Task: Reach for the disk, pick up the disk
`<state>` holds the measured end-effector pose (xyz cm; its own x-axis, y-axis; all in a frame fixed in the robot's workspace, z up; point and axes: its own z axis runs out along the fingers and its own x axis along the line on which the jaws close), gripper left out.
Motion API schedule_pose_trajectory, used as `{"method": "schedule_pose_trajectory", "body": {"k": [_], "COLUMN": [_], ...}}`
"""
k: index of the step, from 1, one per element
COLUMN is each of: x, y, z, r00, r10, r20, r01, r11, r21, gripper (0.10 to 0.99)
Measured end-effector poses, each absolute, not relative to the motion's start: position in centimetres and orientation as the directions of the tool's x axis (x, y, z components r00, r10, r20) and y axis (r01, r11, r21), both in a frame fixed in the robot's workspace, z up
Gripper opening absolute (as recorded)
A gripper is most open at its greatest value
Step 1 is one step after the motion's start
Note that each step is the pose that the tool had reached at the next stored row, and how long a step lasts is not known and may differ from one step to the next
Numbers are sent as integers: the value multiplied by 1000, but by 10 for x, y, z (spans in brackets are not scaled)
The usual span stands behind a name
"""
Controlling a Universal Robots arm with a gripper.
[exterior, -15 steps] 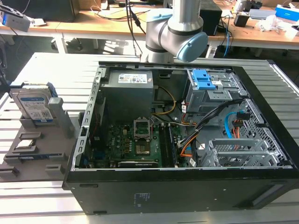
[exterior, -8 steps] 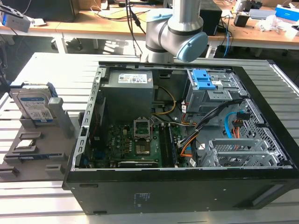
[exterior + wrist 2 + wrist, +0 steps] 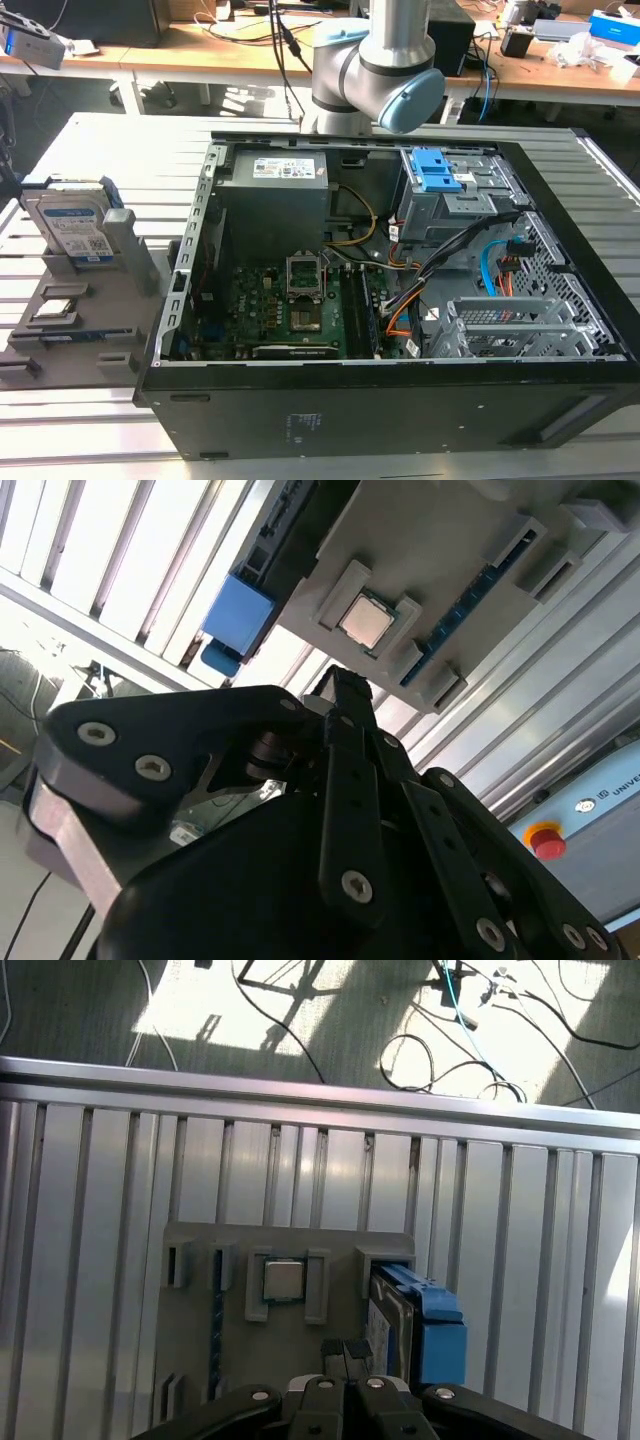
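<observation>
While the claw (image 3: 345, 1348) hangs over the grey holder (image 3: 190, 1330) with its tips together and gripping nothing, the disk (image 3: 418, 1340) stands on edge in the holder's end slot, a little to one side of the tips. To reach it well, I judge, the jaws must part, centre across the disk's thin width and come down straight, missing the slot posts. The exterior view shows the labelled face, upright beside the open computer case (image 3: 400, 410) on the slatted surface (image 3: 60, 440). The first wrist view shows the top edge and the claw's sideways offset from it.
</observation>
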<state>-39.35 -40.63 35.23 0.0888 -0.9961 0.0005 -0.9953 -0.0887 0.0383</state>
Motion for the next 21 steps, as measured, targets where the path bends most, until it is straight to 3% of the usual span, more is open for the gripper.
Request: {"method": "schedule_pose_trajectory", "body": {"k": [2,3,5,6,9,10,11,21], "x": [-393,-393,-393,-393,-393,-393,-393,-394], "y": [-406,-406,-406,-406,-406,-406,-406,-369], "z": [352,352,352,352,352,352,352,352], "r00": [89,88,88,88,88,88,87,87], "r10": [-996,-996,-996,-996,-996,-996,-996,-996], "r20": [0,0,0,0,0,0,0,0], "r01": [-995,-995,-995,-995,-995,-995,-995,-995], "r11": [-88,-88,-88,-88,-87,-87,-87,-87], "r21": [38,38,38,38,38,38,38,38], "gripper": [114,235,357,357,537,537,600,600]}}
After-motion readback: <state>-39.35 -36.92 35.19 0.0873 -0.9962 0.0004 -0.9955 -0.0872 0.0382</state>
